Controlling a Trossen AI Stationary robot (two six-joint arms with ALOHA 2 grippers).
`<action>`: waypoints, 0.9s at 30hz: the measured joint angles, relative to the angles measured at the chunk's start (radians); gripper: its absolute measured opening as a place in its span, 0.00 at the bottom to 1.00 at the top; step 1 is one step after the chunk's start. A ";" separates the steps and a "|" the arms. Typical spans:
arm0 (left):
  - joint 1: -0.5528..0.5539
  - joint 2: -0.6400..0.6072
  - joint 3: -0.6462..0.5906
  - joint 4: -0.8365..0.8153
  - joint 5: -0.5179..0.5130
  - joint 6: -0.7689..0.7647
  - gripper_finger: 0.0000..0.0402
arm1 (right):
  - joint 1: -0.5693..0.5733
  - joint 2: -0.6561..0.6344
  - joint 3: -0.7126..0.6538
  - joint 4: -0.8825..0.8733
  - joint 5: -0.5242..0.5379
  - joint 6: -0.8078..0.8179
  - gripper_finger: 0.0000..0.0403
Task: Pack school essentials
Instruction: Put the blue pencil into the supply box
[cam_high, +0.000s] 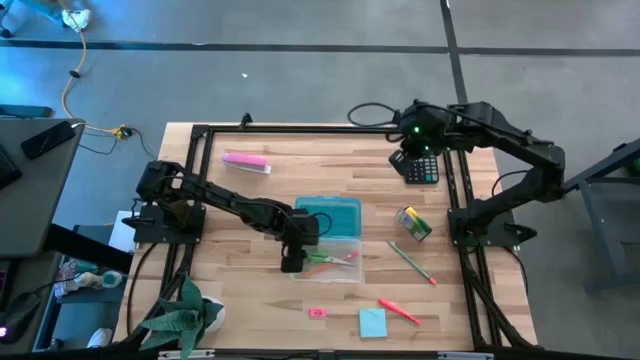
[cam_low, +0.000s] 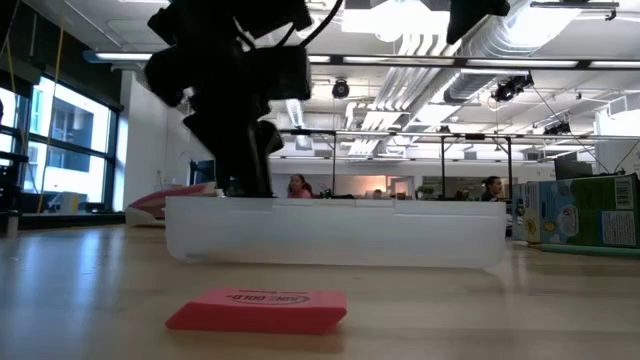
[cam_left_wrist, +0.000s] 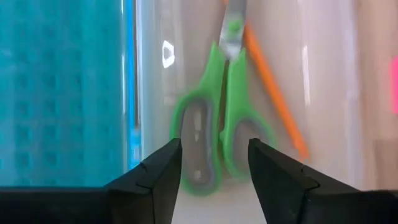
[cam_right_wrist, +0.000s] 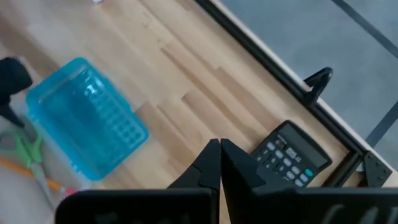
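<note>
Wooden table (cam_high: 250, 310) with green and white plush toy at lower left, left gripper (cam_left_wrist: 214, 163) parted, empty, over green-handled scissors (cam_left_wrist: 217, 118) lying lengthwise in clear box (cam_high: 345, 272), right gripper (cam_right_wrist: 220, 163) closed, empty, above black calculator (cam_right_wrist: 292, 154).

Even overhead light falls on the pale wooden table (cam_high: 250, 310) in the high view, with soft shadows; a blue cast tints the upper left of the frame. In the low view, ceiling strip lights glare at the top and the dark arm is a silhouette. The left wrist view blurs the green-handled scissors (cam_left_wrist: 217, 118).
</note>
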 joint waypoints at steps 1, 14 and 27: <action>0.000 0.000 0.009 0.000 -0.003 0.000 0.43 | 0.015 0.000 0.000 -0.007 0.000 0.005 0.00; 0.043 0.000 0.161 -0.156 -0.116 0.047 0.36 | 0.225 -0.073 -0.142 -0.091 0.033 0.242 0.00; 0.186 -0.010 0.239 -0.288 -0.121 0.054 0.32 | 0.483 -0.212 -0.368 -0.086 -0.041 0.740 0.00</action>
